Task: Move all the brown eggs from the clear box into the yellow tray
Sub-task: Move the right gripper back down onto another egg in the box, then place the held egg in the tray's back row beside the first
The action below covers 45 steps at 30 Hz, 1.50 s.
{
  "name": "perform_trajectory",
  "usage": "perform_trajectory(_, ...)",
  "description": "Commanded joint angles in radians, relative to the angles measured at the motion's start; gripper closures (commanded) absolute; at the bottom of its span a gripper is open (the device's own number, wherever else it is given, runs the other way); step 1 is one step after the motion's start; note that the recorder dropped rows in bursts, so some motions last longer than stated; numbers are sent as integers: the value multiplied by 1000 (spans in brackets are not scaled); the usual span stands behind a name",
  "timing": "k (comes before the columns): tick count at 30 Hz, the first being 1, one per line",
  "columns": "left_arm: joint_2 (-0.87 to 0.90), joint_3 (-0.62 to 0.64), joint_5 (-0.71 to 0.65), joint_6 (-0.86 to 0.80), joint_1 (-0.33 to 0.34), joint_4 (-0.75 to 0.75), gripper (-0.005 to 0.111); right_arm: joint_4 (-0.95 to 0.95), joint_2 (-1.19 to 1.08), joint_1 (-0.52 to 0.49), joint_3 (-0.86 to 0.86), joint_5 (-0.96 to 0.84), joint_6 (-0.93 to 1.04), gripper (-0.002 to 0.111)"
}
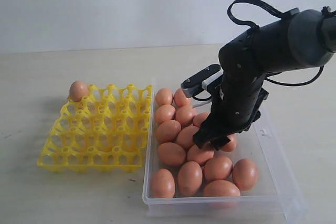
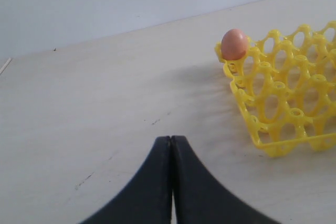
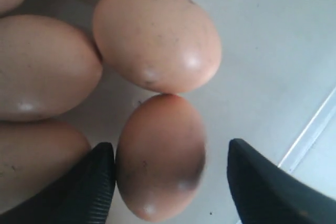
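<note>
On the far left of the pale wooden tabletop, the left jaws are pressed fully together with nothing between them (only the left wrist view shows them), hanging well above bare wood short of the tray. Next comes the square bright yellow plastic egg tray, its open cups and pointed posts bare except for one smooth orange-brown egg sitting upright in the far left corner cup. Just beside the tray's right edge lies the large, shallow, transparent plastic box, with fifteen more brown eggs crowded on their sides in its left and middle parts. The black right arm reaches down into the box. The right jaws stand spread wide around one egg lying on the box floor. One pad touches or nearly touches its shell, the other pad stands clear, so nothing is gripped.
</note>
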<state>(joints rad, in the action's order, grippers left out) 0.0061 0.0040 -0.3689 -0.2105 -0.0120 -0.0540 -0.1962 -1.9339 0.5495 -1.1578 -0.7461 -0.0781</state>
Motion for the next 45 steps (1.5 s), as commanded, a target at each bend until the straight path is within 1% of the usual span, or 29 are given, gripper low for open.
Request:
perform_trajectory(1,-6,-4,8,5,2,-8,107,-4,-14,-5,4,22,6,51)
perform_trajectory(2,-6,-4,8,5,2,-8,107,-4,-19,-5,4,22,6,55)
perform_trajectory(4,-6,-4,8,5,2,-8,107,-4,-20,-5,4,26,6,67)
perform_trajectory(8,-6,-4,8,5,2,-8,107,-2,-16,-5,4,19,6,107)
perform_trajectory(13,-6,-4,8,5,2,-8,107,4,62,-5,4,1,10,108)
perform_trajectory(15,-6,-4,8,5,2,-8,107,16,126,-5,7,65,36,108)
perform_trajectory(17,-6,-4,8,5,2,-8,107,75,192,-5,26,218,84,108)
perform_trajectory(19,-6,-4,8,5,2,-8,107,196,242,6,61,452,187,108)
perform_trajectory(21,-6,-4,8,5,2,-8,107,286,245,31,81,674,290,108)
perform_trajectory(23,-6,-4,8,5,2,-8,107,326,211,63,79,826,349,108)
perform_trajectory(25,-6,-4,8,5,2,-8,107,318,146,91,50,928,358,108)
perform_trajectory(29,-6,-4,8,5,2,-8,107,264,-14,132,-71,949,352,108)
perform_trajectory(31,-6,-4,8,5,2,-8,107,202,-112,149,-152,949,297,108)
perform_trajectory(32,-6,-4,8,5,2,-8,107,127,-195,160,-238,949,201,108)
perform_trajectory(33,-6,-4,8,5,2,-8,107,100,-225,160,-281,949,151,108)
perform_trajectory(34,-6,-4,8,5,2,-8,107,53,-292,164,-361,949,53,108)
perform_trajectory(38,-6,-4,8,5,2,-8,107,36,-434,169,-541,906,-45,108)
perform_trajectory(41,-6,-4,8,5,2,-8,107,36,-489,177,-621,839,-49,108)
perform_trajectory(45,-6,-4,8,5,2,-8,107,41,-523,184,-644,808,-83,108)
